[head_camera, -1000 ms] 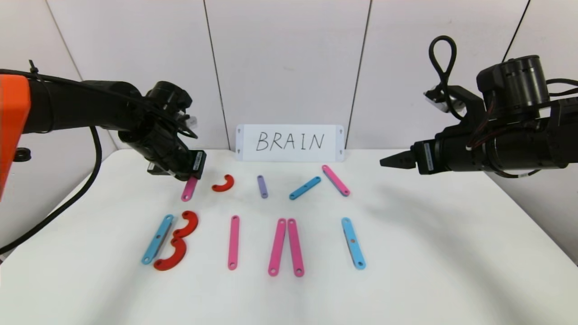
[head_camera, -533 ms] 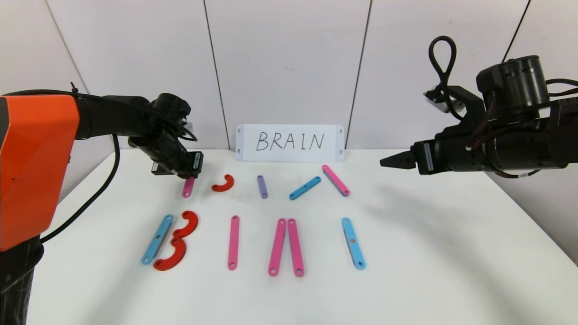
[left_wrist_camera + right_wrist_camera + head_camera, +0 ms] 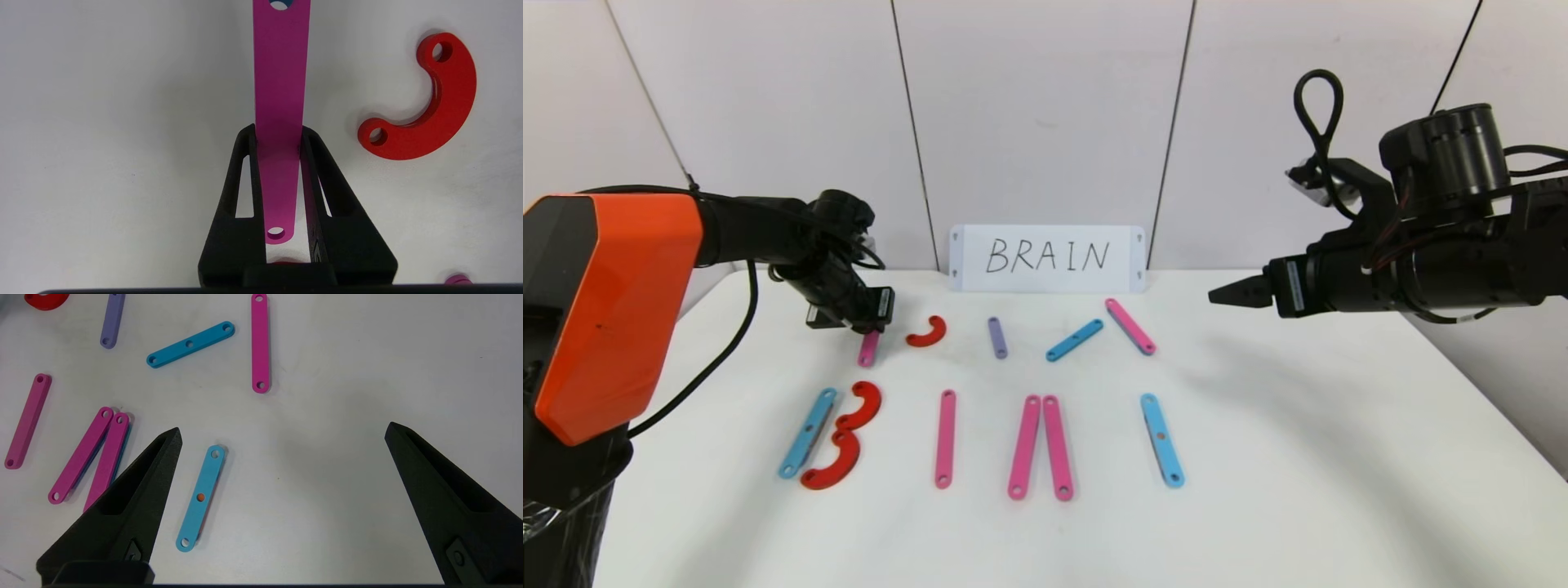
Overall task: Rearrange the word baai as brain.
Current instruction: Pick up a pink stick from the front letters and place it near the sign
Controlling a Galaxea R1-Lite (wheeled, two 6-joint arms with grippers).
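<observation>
The word's pieces lie on the white table (image 3: 1298, 457). In front, a light-blue strip (image 3: 807, 433) with two red curves (image 3: 862, 406) forms a B, then a pink strip (image 3: 945, 438), two pink strips (image 3: 1041, 447) side by side, and a light-blue strip (image 3: 1161, 439). Behind lie a red curve (image 3: 927, 332), a purple strip (image 3: 997, 337), a light-blue strip (image 3: 1075, 340) and a pink strip (image 3: 1130, 326). My left gripper (image 3: 872, 320) is shut on the middle of a long pink strip (image 3: 868, 349), seen held between the fingertips in the left wrist view (image 3: 280, 61). My right gripper (image 3: 1227, 294) hangs open and empty at the right.
A white card (image 3: 1045, 258) with handwritten "BRAIN" stands against the back wall. The right wrist view shows the front light-blue strip (image 3: 201, 497) and bare table between the open fingers (image 3: 408, 445). The red curve (image 3: 433, 122) lies close beside the left gripper.
My left arm has swung, its orange link coming further into view, and the gripper with the long pink strip has moved down and toward the back. The right arm has barely moved.
</observation>
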